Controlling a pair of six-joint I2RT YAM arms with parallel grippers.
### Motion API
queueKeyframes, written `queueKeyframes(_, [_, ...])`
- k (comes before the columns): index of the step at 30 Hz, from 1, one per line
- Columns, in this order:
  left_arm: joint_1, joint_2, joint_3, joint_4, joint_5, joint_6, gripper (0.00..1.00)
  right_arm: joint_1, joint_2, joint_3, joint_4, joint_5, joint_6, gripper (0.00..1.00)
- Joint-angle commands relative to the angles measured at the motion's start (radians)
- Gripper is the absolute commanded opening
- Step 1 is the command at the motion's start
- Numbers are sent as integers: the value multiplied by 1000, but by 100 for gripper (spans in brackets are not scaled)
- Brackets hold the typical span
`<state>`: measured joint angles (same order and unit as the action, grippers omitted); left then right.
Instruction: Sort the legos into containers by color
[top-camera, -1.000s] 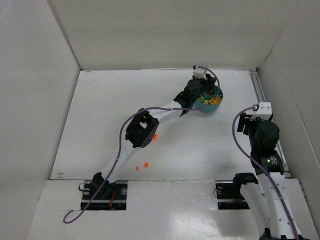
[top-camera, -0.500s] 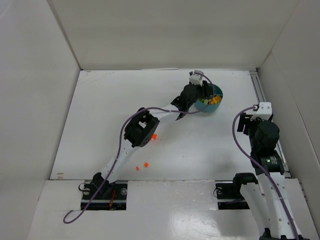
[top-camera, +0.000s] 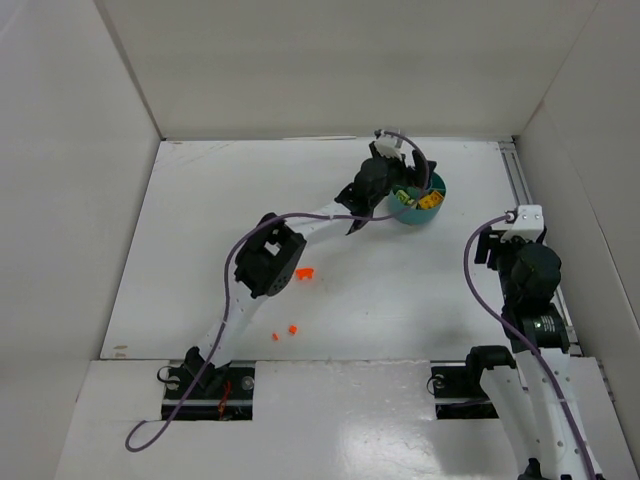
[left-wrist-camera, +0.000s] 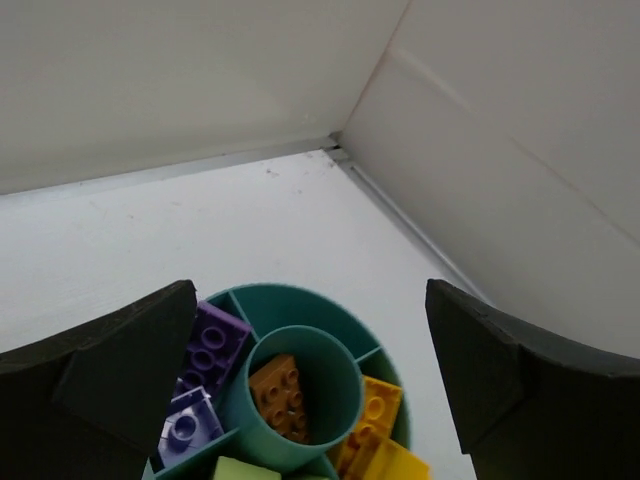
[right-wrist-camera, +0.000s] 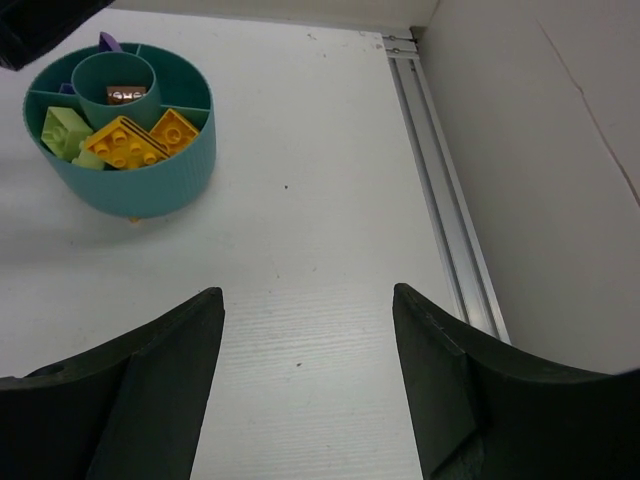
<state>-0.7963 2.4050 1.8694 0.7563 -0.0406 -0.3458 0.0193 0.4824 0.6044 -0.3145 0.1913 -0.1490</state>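
Note:
The round teal dish stands at the back of the table, right of centre. My left gripper hovers open over its left rim, nothing between its fingers. In the left wrist view the dish holds a brown brick in its centre ring, with purple bricks, a lavender brick, yellow bricks and a light green one in the outer compartments. Three orange legos lie loose on the table. My right gripper is open and empty, well to the right of the dish.
White walls close in the table on three sides. An aluminium rail runs along the right wall. The left arm's elbow and its purple cable hang over the table near the loose orange legos.
My left gripper has gone from shut to open above the dish and shifted slightly left and back. Its elbow swung a little left. The right arm has not moved.

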Motion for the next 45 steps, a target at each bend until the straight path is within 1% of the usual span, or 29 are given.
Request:
queueKeyframes(1, [3,-217,-29,37,34,8,100,-5,-8,5,80,-61,-64,73])
queueKeyframes(4, [3,-335,-148,-9,68,-2,100,-5,16,14,94,-173,-135,75])
queueKeyframes(5, [14,-434,-252,-20,68,-19,100,-5,37,23,103,-202,-153,75])
queueKeyframes(7, [42,-541,-356,-84,54,-44,100,-5,65,34,113,-329,-179,75])
queueKeyframes(8, [54,-646,-402,-131,54,-59,100,-5,97,43,130,-375,-207,75])
queueKeyframes(9, [69,-696,-479,-260,54,-102,100,-5,117,43,144,-432,-224,75])
queueKeyframes(10, [98,-743,-515,-340,29,-128,100,-5,140,43,155,-549,-239,75])
queueKeyframes(11, [112,-789,-547,-423,4,-159,100,4,168,57,175,-605,-250,75])
queueKeyframes(12, [112,-876,-623,-501,-33,-183,100,16,232,73,175,-650,-273,74])
queueKeyframes(13, [126,-921,-666,-635,-104,-212,100,36,269,86,175,-700,-284,74])
queueKeyframes(14, [126,-964,-711,-691,-143,-229,100,63,304,95,175,-716,-294,74])
queueKeyframes(15, [126,-1059,-758,-740,-180,-254,100,138,376,116,175,-727,-305,74])
queueKeyframes(16, [126,-1111,-870,-805,-232,-277,100,183,415,127,175,-727,-317,74])
queueKeyframes(17, [126,-1167,-927,-825,-245,-304,100,229,456,141,175,-736,-317,73])
queueKeyframes(18, [126,-1223,-984,-840,-254,-356,100,331,499,156,175,-722,-317,73])
queueKeyframes(19, [135,-1342,-1088,-854,-254,-378,100,385,589,188,187,-711,-304,71])
queueKeyframes(21, [144,-1456,-1170,-899,-254,-422,100,476,685,222,237,-673,-278,70])
queueKeyframes(22, [144,-1560,-1203,-917,-254,-467,100,537,772,241,271,-682,-240,70])
queueKeyframes(23, [144,-1608,-1263,-952,-254,-491,100,554,816,241,307,-697,-212,69])
queueKeyframes(25, [155,-1690,-1312,-986,-254,-538,100,588,902,267,412,-778,-167,65])
queueKeyframes(26, [155,-1759,-1351,-1017,-254,-564,100,602,982,294,442,-809,-167,63])
queueKeyframes(28, [155,-1811,-1363,-1055,-254,-574,100,646,1056,337,475,-857,-187,63])
queueKeyframes(29, [155,-1852,-1363,-1077,-254,-575,100,659,1129,388,476,-875,-219,61])
queueKeyframes(31, [164,-1882,-1363,-1137,-268,-584,100,682,1191,428,476,-912,-277,57])
queueKeyframes(33, [164,-1900,-1363,-1166,-283,-607,100,720,1252,463,476,-912,-413,57])
queueKeyframes(36, [164,-1923,-1363,-1155,-271,-607,100,745,1309,498,434,-888,-530,57])
queueKeyframes(40, [164,-1923,-1363,-1155,-262,-596,100,769,1338,498,399,-805,-613,58])
queueKeyframes(41, [164,-1923,-1363,-1155,-262,-596,100,780,1338,498,390,-752,-613,58])
queueKeyframes(45, [164,-1914,-1374,-1144,-252,-587,100,791,1358,498,379,-650,-639,60])
